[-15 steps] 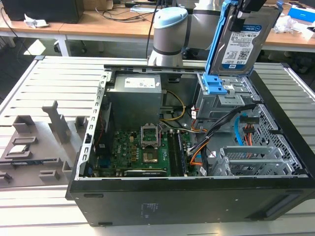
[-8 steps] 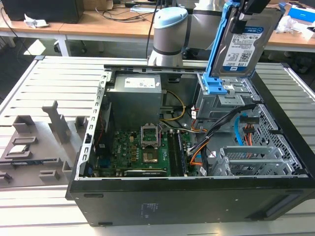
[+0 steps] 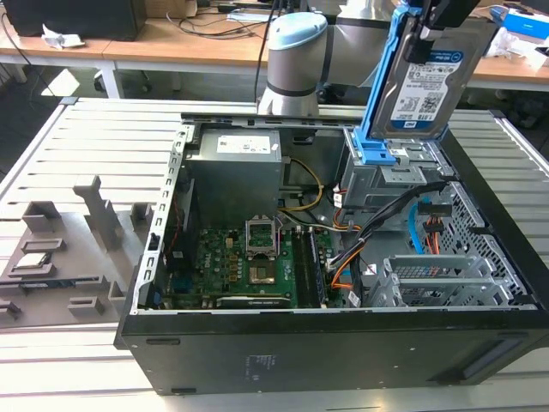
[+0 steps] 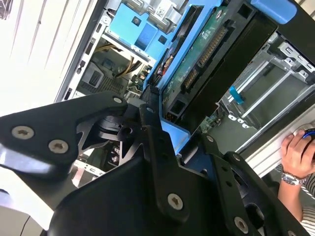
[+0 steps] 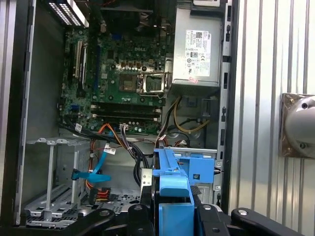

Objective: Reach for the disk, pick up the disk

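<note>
Slatted table (image 3: 94,137): one, light metal, bearing everything listed below

Computer case (image 3: 343,352): one, a black tower lying on its side with the open face up

Robot arm (image 3: 296,51): one, pale grey and blue, standing behind the case; being the sole arm, it is the one at the task's thing

Power supply (image 3: 236,167): one, a grey box at the far wall of the case

Motherboard (image 3: 249,266): one, green, flat on the case floor

Drive cages: two, grey metal, both toward the exterior view's right. The far cage (image 3: 390,176) sits directly under the disk, and the near cage (image 3: 437,279) has open slots

Disk (image 3: 425,86): one, silver-grey with a white-and-blue label.
- Position: it hangs in the air clear above the far cage, at the upper part of the exterior view's right
- Long axis: close to upright, with the top leaning slightly toward that view's right
- Frame: a bright blue frame runs down the edge on that view's left
- Relation to the gripper: it lies straight below, with its top edge in the grip
- Second wrist view: its green circuit side (image 4: 197,64) faces the camera

Gripper (image 3: 436,19): one, black.
- Grip: the fingers (image 4: 152,128) are closed against the disk's frame from either side, judged to be bearing its weight
- Task status: the pick-up appears done

Person's hand (image 4: 298,155): one, with a wristwatch, resting beside the case's outer edge and well apart from the disk
</note>
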Motion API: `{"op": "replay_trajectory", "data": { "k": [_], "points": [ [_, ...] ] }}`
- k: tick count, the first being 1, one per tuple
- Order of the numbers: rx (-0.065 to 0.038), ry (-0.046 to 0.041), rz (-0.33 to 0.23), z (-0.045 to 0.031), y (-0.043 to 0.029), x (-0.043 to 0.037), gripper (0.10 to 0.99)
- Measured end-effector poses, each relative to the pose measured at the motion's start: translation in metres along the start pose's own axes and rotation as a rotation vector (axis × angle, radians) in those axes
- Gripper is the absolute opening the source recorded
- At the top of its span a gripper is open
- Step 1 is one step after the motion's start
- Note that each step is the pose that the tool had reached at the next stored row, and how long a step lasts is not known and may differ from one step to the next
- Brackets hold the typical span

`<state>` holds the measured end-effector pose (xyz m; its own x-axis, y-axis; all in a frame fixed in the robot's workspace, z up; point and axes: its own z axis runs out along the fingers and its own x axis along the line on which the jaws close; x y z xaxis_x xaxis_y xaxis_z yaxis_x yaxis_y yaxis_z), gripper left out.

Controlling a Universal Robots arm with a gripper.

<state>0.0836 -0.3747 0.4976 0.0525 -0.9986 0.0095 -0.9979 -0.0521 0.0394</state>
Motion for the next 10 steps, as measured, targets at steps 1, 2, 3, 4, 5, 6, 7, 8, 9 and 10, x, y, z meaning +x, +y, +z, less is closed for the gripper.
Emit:
{"op": "replay_trajectory", "data": {
  "k": [1,2,3,4,5,6,7,8,9,10],
  "points": [
    [0.0,0.0,0.0,0.0,0.0001,0.0013,0.369],
    [0.0,0.0,0.0,0.0,0.0001,0.0025,0.369],
    [0.0,0.0,0.0,0.0,0.0002,0.0033,0.369],
    [0.0,0.0,0.0,0.0001,0.0002,0.0044,0.369],
    [0.0,0.0,0.0,0.0001,0.0003,0.0057,0.369],
    [0.0,0.0,0.0,0.0001,0.0004,0.0072,0.369],
    [0.0,0.0,0.0,0.0001,0.0004,0.0083,0.369],
    [0.0,-0.0001,0.0,0.0001,0.0005,0.0089,0.369],
    [0.0,0.0,0.0,0.0001,0.0005,0.0097,0.369],
    [0.0,-0.0002,0.0,0.0002,0.0006,0.0107,0.369]
  ]
}}
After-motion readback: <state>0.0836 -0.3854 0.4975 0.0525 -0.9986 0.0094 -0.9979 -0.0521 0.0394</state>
